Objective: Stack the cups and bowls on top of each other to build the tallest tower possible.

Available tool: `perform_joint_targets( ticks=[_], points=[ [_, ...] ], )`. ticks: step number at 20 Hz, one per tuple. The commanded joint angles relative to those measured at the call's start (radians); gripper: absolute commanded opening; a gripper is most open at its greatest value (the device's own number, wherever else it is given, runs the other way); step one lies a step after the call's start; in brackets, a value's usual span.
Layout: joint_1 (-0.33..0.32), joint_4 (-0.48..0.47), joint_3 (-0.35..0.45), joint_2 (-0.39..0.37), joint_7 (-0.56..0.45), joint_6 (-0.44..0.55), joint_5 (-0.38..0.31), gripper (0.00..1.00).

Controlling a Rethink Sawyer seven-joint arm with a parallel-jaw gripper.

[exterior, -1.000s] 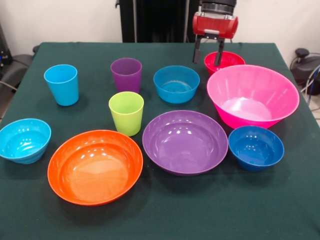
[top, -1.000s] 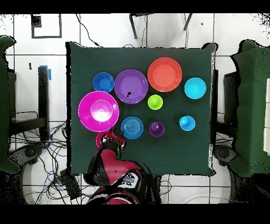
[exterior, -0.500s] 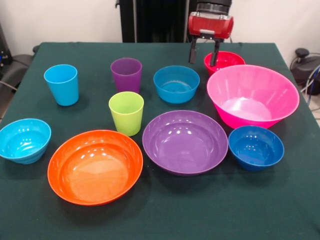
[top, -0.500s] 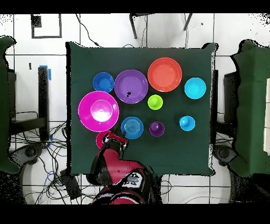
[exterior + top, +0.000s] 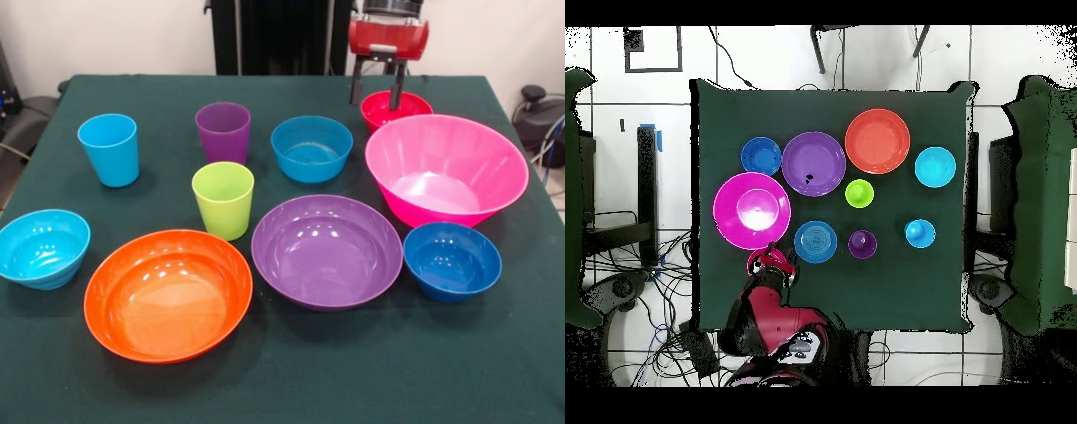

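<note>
My gripper (image 5: 377, 92) hangs open above the small red bowl (image 5: 404, 106) at the table's far right, holding nothing. One finger is over the bowl's left rim and the other over its inside. The overhead view shows the gripper (image 5: 771, 262) covering part of the red bowl (image 5: 755, 266). The light blue cup (image 5: 109, 148), purple cup (image 5: 222, 131) and lime green cup (image 5: 222, 199) stand upright and apart. The blue bowl (image 5: 311, 147), big pink bowl (image 5: 446, 168), dark blue bowl (image 5: 452, 261), wide purple bowl (image 5: 327, 250), orange bowl (image 5: 168, 293) and cyan bowl (image 5: 42, 247) each sit alone, none nested.
All the pieces rest on a dark green table (image 5: 291, 380). The pink bowl's rim stands close to the red bowl. Cables and chairs lie beyond the table edges (image 5: 655, 270).
In the front view the gripper has shifted right and risen a little, from beside the red bowl's left rim to above the bowl. No cup or bowl has moved.
</note>
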Motion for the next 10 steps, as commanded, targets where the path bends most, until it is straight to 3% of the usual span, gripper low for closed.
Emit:
perform_joint_targets(
  ticks=[1,10],
  points=[
    [0.034,0.036,0.045,-0.003,0.141,0.084,0.040,1.00],
    [0.022,0.028,0.050,0.021,0.151,0.061,0.022,1.00]
  ],
)
